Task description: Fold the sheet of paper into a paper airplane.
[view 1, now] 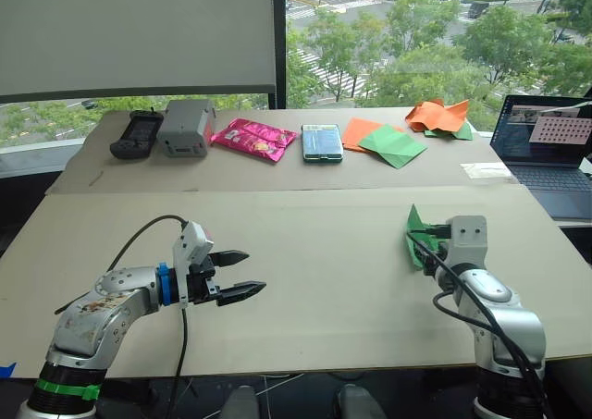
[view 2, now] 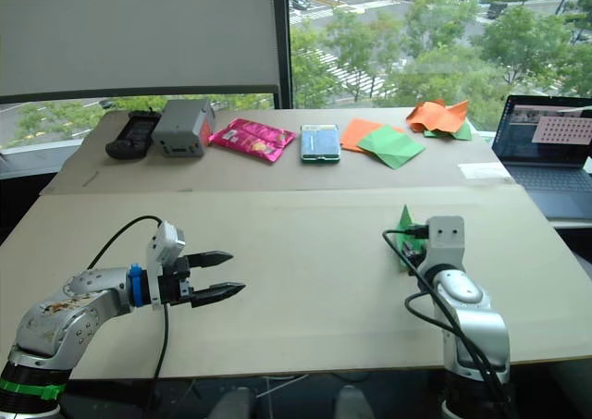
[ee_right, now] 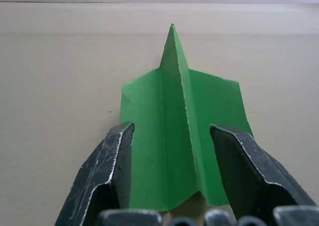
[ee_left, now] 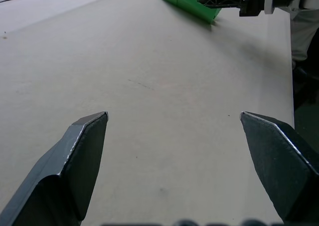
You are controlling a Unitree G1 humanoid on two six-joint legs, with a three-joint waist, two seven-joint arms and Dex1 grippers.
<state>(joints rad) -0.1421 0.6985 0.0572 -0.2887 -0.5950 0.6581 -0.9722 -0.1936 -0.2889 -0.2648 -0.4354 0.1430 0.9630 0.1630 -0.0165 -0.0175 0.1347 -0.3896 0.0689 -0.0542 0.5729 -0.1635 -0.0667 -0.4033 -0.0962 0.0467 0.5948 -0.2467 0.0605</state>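
The sheet of paper is bright green and folded into a pointed wedge with a raised middle crease and two flat flaps, the shape of the paper airplane. It lies on the beige table at the right. My right gripper is open, one finger on each side of the raised crease, low over the flaps. My left gripper hovers open over the bare table at the left, far from the paper, with nothing between its fingers.
On the far table stand a black controller, a grey box, a pink packet, a small flat box with a blue top, flat orange and green sheets and a crumpled orange shape. A laptop sits at the right edge.
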